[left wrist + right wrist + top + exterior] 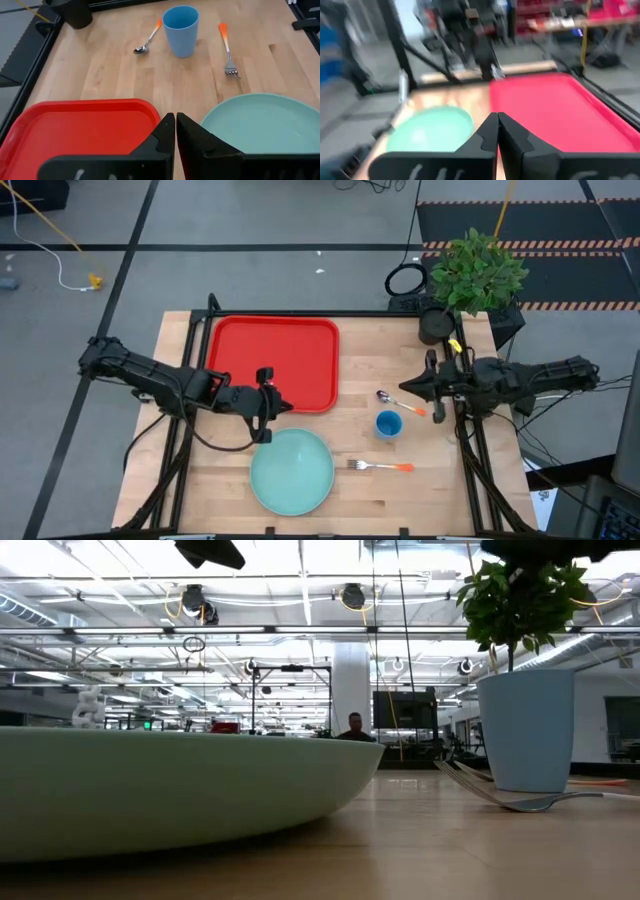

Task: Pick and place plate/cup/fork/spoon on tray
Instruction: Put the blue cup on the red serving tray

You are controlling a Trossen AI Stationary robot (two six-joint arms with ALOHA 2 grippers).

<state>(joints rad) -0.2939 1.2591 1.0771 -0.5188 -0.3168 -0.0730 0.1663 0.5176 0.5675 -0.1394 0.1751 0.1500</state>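
Nothing was done: the tray (275,363) lay bare, while plate (291,471), cup (389,424), fork (381,466) and spoon (399,402) sat on the worktop (390,360). Both the left pincer (268,402) and the right pincer (418,387) were pressed together, holding nothing.

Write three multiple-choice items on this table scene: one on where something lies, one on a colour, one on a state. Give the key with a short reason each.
1. Where does the cup stand?
A. on the tray
B. on the bare table, between spoon and fork
C. on the plate

2. What colour are the handles of the fork and spoon?
A. orange
B. green
C. black

3. What is the state of the tray?
A. holds the plate
B. holds all four items
C. holds nothing

Key:
1 B: the high view shows the cup on wood, with the spoon on its far side and the fork nearer.
2 A: both handles show orange in the left wrist view.
3 C: its red floor is bare; the plate lies on the table beside it, under the shut left claw.
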